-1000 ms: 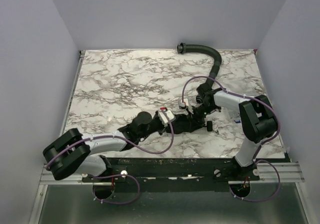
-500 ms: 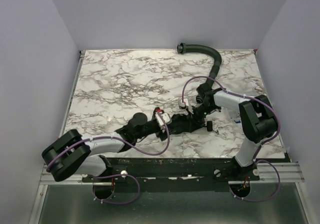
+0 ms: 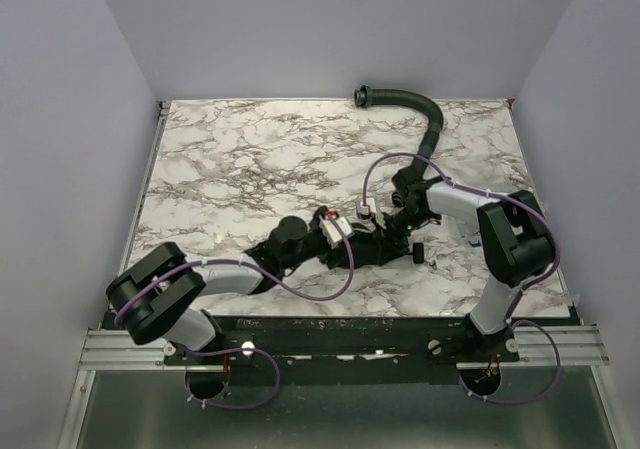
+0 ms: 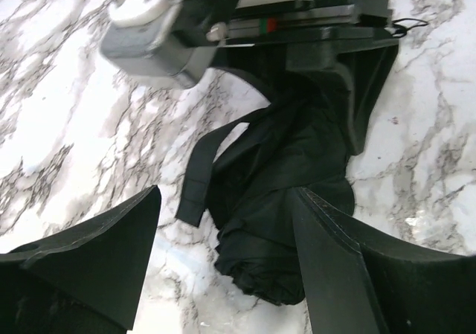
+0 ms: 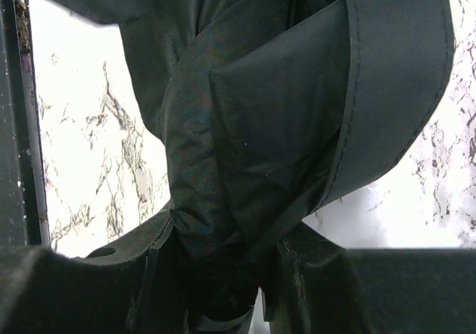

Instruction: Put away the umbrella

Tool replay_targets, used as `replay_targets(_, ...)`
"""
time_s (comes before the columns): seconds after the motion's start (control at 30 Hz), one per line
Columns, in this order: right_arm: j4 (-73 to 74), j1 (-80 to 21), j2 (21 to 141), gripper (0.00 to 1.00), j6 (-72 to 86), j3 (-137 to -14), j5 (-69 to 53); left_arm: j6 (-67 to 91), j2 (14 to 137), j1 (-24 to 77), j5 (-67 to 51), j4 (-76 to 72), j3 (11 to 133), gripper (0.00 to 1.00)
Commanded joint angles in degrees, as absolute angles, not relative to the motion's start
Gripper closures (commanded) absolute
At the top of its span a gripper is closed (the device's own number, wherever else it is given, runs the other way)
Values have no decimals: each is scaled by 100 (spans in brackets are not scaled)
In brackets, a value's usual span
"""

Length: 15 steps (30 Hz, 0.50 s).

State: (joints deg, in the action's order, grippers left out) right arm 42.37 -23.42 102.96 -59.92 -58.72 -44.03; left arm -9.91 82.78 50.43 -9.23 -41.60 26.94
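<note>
We've got the umbrella (image 3: 385, 251) down as a rumpled black bundle on the marble worktop (image 3: 230, 159), lower middle of the overhead frame. At one end the right jaws are pinching its fabric. At the other, the left jaws are spread wide on either side of it, with the strap (image 4: 195, 178) flopped loose.

umbrella (image 5: 253, 111) cropped by top edge, right wrist view; far end hidden behind right jaws
</note>
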Motion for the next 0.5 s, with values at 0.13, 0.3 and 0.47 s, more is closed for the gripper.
replay_targets(0.13,4008,-2479,10802,95,-5981,-5538,-3406,-526,7968,4241,-1596,-3963,2662,28)
replay_targets(0.3,4008,-2479,10814,95,-5977,-5546,-3404,-202,7839,3921,-2355,-3583,2796,28)
replay_targets(0.47,4009,-2479,10837,95,-5968,-5558,-3411,-461,8057,3920,-2608,-3298,3019,28)
